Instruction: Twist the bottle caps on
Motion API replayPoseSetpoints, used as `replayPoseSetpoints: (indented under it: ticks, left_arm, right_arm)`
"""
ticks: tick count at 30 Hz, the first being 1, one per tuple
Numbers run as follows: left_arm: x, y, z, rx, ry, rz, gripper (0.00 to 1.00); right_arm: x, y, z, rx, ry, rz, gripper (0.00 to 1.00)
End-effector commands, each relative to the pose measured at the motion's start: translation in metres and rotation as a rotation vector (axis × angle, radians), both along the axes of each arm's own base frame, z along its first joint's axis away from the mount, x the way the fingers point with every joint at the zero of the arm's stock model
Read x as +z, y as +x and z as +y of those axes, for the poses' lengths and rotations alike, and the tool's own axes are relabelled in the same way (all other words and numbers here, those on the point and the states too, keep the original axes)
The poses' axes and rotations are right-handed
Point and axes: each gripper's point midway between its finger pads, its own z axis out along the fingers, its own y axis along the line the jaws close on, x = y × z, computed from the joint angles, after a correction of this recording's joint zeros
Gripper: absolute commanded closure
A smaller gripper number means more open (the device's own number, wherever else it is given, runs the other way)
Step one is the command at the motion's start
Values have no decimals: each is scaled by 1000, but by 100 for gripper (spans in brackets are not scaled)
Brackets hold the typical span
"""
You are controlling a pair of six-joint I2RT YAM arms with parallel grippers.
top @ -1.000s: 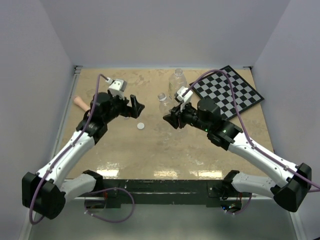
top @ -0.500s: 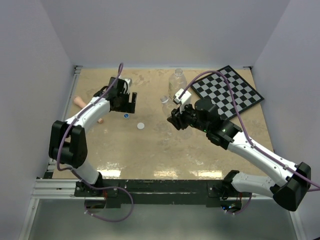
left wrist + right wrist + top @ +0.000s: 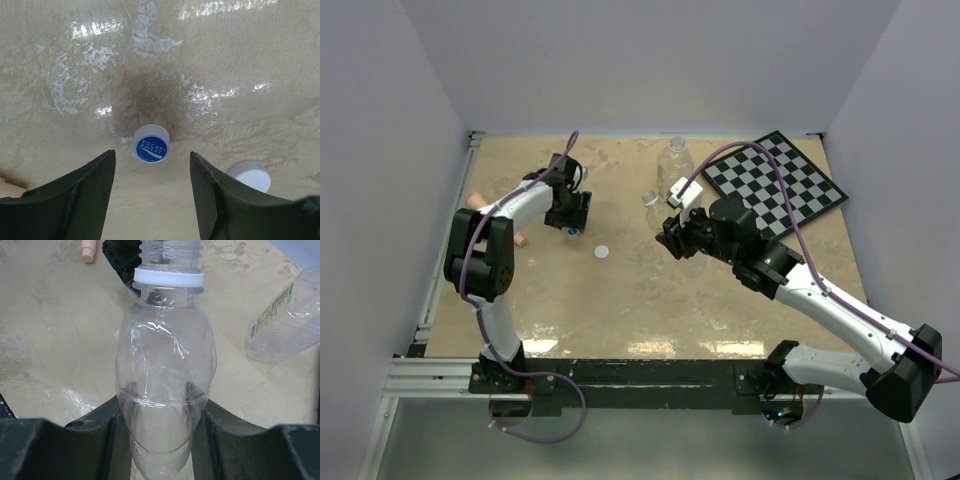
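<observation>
This is a robotics lab test cell, not a home or a shop. Plain pale walls (image 3: 410,120) box in a beige marbled tabletop (image 3: 620,300) on the left, back and right of the top view. Along the bottom edge an aluminium rail (image 3: 430,375) and a black base frame (image 3: 650,372) carry the left arm (image 3: 480,265) and the right arm (image 3: 820,298), both white-and-black machines bolted side by side. A purple cable (image 3: 752,143) loops loose over the right arm, and a black-and-white checkerboard (image 3: 775,185) lies at the upper right.
</observation>
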Motion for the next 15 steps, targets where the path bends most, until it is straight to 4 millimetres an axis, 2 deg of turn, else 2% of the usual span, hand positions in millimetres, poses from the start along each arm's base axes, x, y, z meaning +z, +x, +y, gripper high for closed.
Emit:
replayPoseSetpoints:
  ticks: [1, 7, 15]
  left_arm:
    - [8, 12, -2, -19, -5, -6, 37]
    - [-3, 10, -1, -24, 6, 23, 44]
    - [-10, 11, 2, -23, 25, 34, 46]
  right_arm:
    - [18, 2, -1, -1, 28, -57, 60]
    - [18, 2, 0, 0, 31, -58, 60]
    - [18, 1, -1, 0, 34, -59, 60]
